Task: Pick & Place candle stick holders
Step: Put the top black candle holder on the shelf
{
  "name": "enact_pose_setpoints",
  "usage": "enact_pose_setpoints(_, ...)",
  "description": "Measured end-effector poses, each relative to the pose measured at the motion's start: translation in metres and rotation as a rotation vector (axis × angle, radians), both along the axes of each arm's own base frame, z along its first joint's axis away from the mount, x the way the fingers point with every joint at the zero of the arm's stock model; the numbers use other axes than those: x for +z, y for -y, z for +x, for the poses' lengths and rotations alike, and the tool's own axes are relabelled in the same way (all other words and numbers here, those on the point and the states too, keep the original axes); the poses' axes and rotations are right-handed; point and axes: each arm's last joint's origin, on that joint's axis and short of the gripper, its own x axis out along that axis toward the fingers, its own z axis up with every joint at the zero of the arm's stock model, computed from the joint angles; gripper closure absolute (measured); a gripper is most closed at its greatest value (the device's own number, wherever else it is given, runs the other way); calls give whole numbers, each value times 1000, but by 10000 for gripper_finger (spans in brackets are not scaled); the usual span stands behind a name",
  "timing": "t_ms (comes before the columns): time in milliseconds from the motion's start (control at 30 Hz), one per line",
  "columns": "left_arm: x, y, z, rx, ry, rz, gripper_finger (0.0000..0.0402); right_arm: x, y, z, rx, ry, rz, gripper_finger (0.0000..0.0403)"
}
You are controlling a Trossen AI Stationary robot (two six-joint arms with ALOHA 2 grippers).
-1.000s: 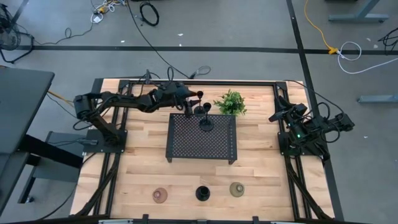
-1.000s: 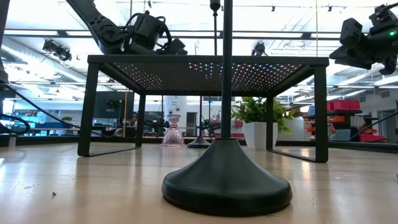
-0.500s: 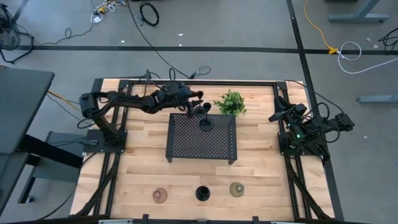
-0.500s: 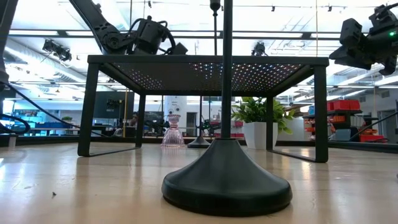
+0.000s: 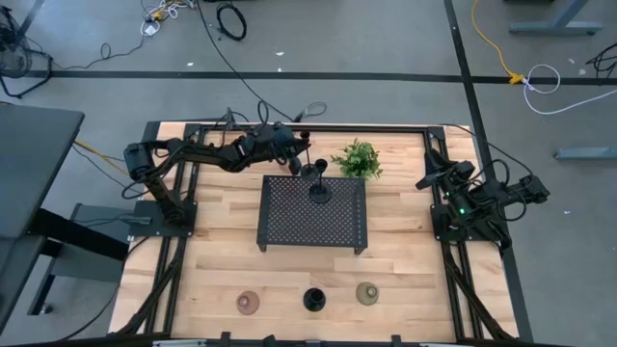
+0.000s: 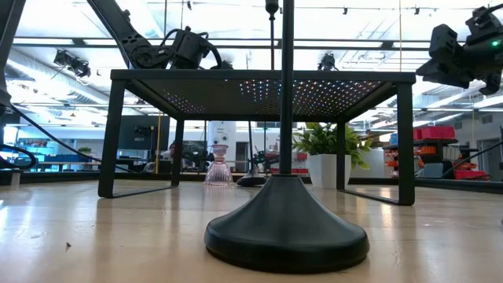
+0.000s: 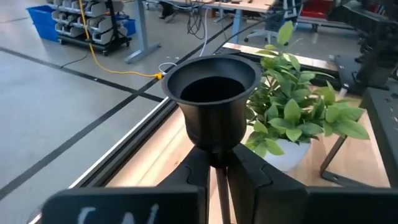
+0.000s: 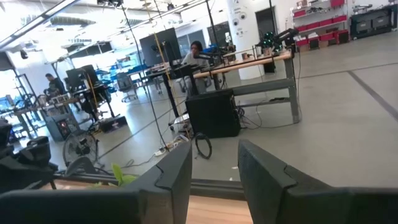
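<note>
My left gripper [image 5: 301, 160] reaches past the far edge of the black perforated tray [image 5: 313, 226] and is shut on a slim black stemmed candle stick holder [image 7: 214, 93], beside the small plant [image 5: 357, 159]. Another black holder [image 5: 319, 193] stands on the tray's far part. Along the near edge stand a pinkish holder [image 5: 249, 303], a black one [image 5: 314, 299] and an olive one [image 5: 367, 292]. One more pinkish holder [image 6: 218, 165] shows behind the tray in the low view. My right gripper [image 8: 214, 168] hangs open and empty over the right edge. My left gripper pinches the black holder's thin stem [image 7: 219, 163] just under its cup, between its two fingers. The fingers come from the table's left and lie across the stem. The holder is upright; whether its base [image 6: 253, 181] still touches the table I cannot tell.
The plant in its white pot [image 6: 326, 169] stands right beside the held holder. The tray is on four legs, with room beneath it. The foreground black holder [image 6: 287, 228] fills the low view's middle. Bare wood lies between the tray and the near row.
My left gripper has moved a little toward the table's right, up to the black holder behind the tray, and has shut on its stem.
</note>
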Motion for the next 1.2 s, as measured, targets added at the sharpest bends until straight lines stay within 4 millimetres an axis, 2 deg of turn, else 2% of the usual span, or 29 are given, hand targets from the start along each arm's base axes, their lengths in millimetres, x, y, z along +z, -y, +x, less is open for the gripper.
enact_pose_setpoints(233,3,0,-2,-13,1,7,371,-2,0,1,-22,-37,3,273)
enact_pose_setpoints(400,22,2,-8,-1,31,41,371,-3,0,0,-63,-47,29,273)
enact_pose_setpoints(533,50,7,-21,-1,46,104,371,-3,0,0,-66,-47,31,273)
enact_pose_setpoints(700,94,15,-40,-24,-6,64,371,-3,0,0,-66,-47,31,273)
enact_pose_setpoints(867,141,32,-58,-79,-75,34,371,-3,0,0,-65,-36,35,273)
enact_pose_setpoints(1000,179,49,-67,-180,-45,52,371,-3,0,0,-64,-23,40,273)
enact_pose_setpoints(1100,194,65,-69,-276,-38,40,371,-3,0,0,-63,-18,43,273)
enact_pose_setpoints(1200,192,82,-66,-353,-74,37,371,-3,0,0,-62,-9,46,273)
